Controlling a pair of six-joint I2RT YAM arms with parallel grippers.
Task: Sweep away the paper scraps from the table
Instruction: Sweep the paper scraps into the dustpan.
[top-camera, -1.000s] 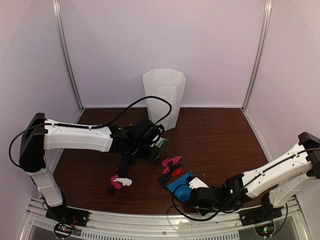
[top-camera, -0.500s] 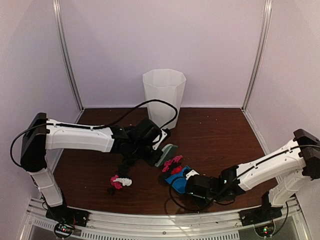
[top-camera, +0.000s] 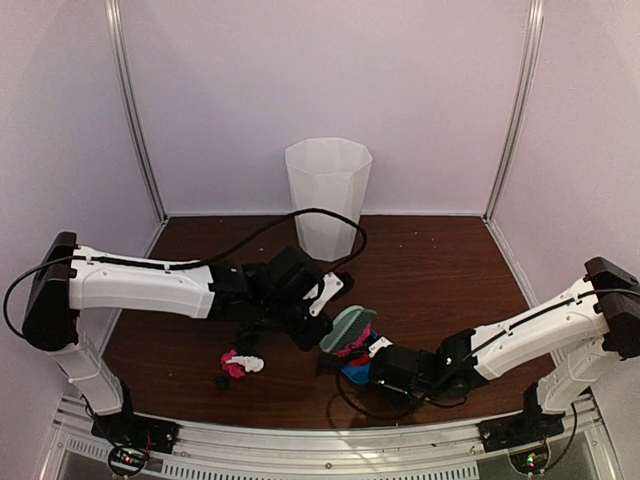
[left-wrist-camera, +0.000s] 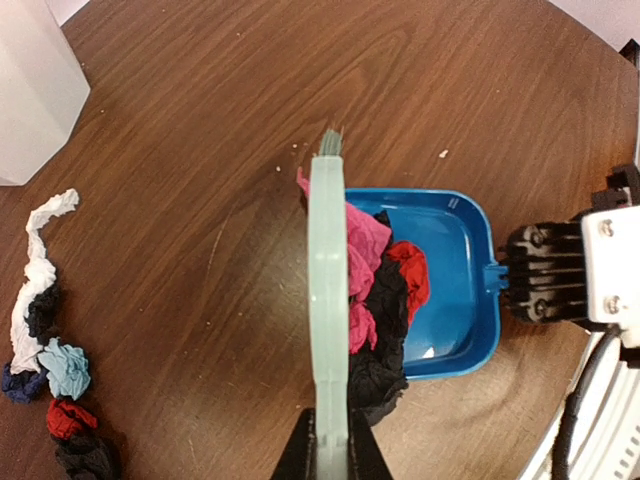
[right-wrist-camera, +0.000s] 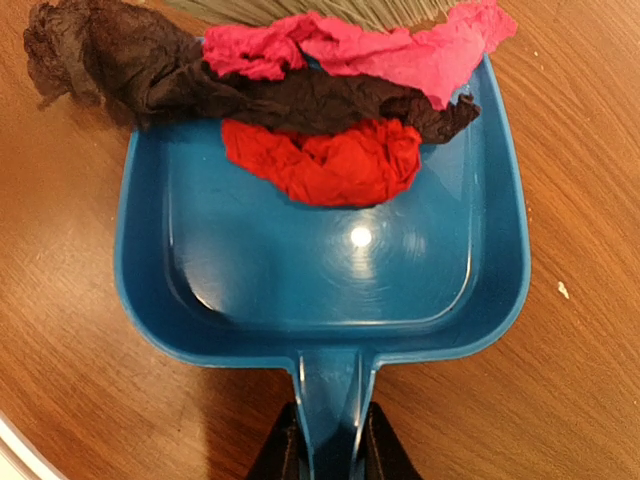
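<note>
Brush (left-wrist-camera: 327, 300), clamped in left fingers (left-wrist-camera: 298, 462), has pushed paper scraps (right-wrist-camera: 330, 160) into the dustpan (right-wrist-camera: 330, 290) right fingers (right-wrist-camera: 275, 455) hold.

**Table: scraps in two spots**

Dark wood-grain table (top-camera: 440, 270). A white faceted bin (top-camera: 328, 195) stands at the back. The blue dustpan (right-wrist-camera: 330, 270) sits front-centre, with pink, red and black paper scraps (right-wrist-camera: 330, 160) bunched at its mouth and one black wad trailing onto the wood. A second row of scraps (left-wrist-camera: 45, 350) lies well left. There are a few pale specks (left-wrist-camera: 443, 153).
</note>
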